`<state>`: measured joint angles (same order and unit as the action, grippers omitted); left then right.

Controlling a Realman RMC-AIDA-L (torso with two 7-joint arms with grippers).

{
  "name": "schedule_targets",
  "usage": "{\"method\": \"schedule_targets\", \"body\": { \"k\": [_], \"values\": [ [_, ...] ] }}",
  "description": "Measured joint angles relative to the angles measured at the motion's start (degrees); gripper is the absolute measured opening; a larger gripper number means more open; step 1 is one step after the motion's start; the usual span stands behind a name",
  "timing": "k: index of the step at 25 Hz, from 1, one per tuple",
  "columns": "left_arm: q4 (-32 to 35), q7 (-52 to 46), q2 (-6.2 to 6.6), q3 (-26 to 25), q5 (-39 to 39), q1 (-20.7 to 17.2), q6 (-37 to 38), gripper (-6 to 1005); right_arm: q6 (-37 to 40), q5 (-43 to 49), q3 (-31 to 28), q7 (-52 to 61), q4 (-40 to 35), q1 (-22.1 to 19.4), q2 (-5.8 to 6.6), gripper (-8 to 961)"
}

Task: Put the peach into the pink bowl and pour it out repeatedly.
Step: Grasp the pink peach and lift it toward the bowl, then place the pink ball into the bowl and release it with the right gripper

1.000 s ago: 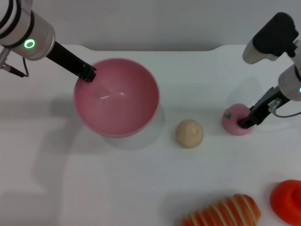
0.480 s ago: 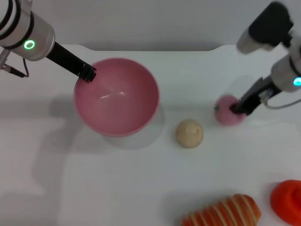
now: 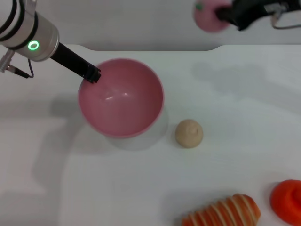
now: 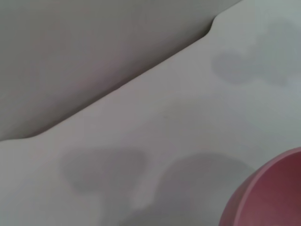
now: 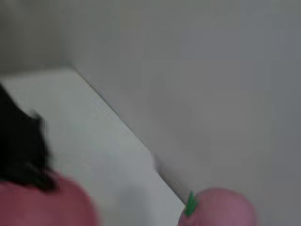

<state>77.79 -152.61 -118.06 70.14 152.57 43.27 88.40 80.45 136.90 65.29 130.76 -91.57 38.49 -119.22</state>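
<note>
The pink bowl [image 3: 121, 97] is held above the white table left of centre, with my left gripper [image 3: 90, 74] shut on its far-left rim. Its edge also shows in the left wrist view, pink bowl [image 4: 270, 195]. High above the table's far edge, the peach [image 3: 208, 14] hangs in my right gripper [image 3: 225, 14], which is shut on it. In the right wrist view the peach [image 5: 218, 208] shows its green stem mark, with the pink bowl [image 5: 42, 202] and the other arm's dark fingers farther off.
A beige ball [image 3: 189, 133] lies to the right of the bowl. A striped orange-and-white toy [image 3: 223, 212] and a red object [image 3: 287, 200] sit at the near right edge. The table's far edge [image 3: 155, 48] runs behind the bowl.
My right gripper has lifted the peach off the table at the right and carried it up and leftward. The bowl and left gripper shifted slightly right.
</note>
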Motion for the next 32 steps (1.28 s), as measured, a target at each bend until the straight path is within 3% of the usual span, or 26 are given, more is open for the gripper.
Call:
{"method": "schedule_targets", "body": {
  "k": [4,10,21,27,32],
  "values": [
    [-0.5,0.0,0.01,0.0,0.0,0.1,0.0,45,-0.4,-7.5,6.3,-2.8,-0.5,0.5,-0.05,48],
    [-2.1,0.0,0.03,0.2,-0.8,1.1,-0.6,44,-1.8,-10.0,11.9,-3.8,4.4,2.6,0.25,83],
    [-2.2,0.1,0.11,0.4,-0.9,1.1,-1.2,44,-4.0,-11.5,16.4,-6.7,7.9,3.0,0.32,148],
    [-2.2,0.1,0.12,0.3,-0.9,1.1,-1.8,44,-9.2,-11.6,14.7,-6.8,7.5,0.0,0.29,380],
    [-3.6,0.8,0.22,0.3,-0.9,1.1,-4.2,44,-16.5,-13.4,9.4,-7.0,7.9,-5.2,0.05,509]
  ]
}}
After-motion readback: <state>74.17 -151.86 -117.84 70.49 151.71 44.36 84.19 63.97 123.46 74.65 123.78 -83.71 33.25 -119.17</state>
